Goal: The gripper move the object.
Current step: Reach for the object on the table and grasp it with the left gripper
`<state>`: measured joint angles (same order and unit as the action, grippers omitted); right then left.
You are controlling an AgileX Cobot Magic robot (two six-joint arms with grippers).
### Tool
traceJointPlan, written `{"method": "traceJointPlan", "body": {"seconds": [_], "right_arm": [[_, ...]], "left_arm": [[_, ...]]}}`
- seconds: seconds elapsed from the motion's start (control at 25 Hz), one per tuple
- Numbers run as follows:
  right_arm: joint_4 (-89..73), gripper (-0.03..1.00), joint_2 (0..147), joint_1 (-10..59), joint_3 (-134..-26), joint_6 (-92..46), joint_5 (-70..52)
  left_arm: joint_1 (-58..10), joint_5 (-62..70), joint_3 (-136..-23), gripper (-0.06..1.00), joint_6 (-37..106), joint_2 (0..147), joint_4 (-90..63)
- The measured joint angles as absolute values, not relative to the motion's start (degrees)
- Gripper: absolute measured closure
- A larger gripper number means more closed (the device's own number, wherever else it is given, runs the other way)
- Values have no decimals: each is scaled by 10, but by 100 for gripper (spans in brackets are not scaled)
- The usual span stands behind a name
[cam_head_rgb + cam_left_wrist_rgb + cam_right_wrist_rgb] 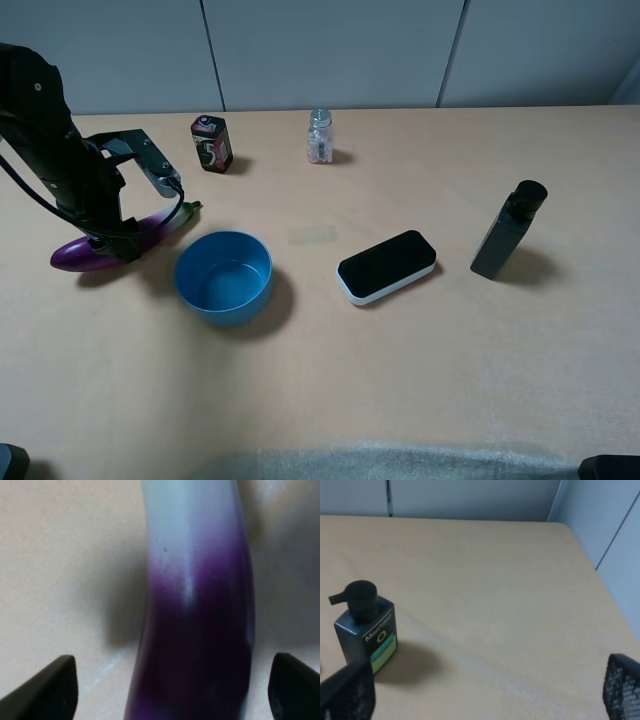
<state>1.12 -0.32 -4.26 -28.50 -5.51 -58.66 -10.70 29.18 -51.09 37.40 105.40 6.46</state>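
Note:
The purple eggplant point(78, 254) lies on the tan table at the left, its green stem pointing past the back of the blue bowl point(223, 277). My left gripper point(116, 244) is lowered over its middle. In the left wrist view the eggplant point(200, 630) runs between the two dark fingertips point(55, 680), which stand wide apart on either side without touching it; the left gripper point(175, 672) is open. My right gripper point(487, 690) is open and empty, with its fingertips at the frame's lower corners above bare table.
A black-and-white oblong eraser point(386, 266) lies right of the bowl. A dark pump bottle point(508, 232) stands further right and also shows in the right wrist view point(367, 630). A small dark can point(211, 143) and a glass jar point(319, 136) stand at the back.

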Motion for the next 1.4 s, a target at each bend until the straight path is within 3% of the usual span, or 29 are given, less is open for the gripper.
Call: {"method": "traceJointPlan", "body": {"seconds": [1.4], "right_arm": [[11, 27, -3, -43, -285, -55, -587]], "left_arm": [[-130, 314, -535, 11, 352, 1093, 64]]}}
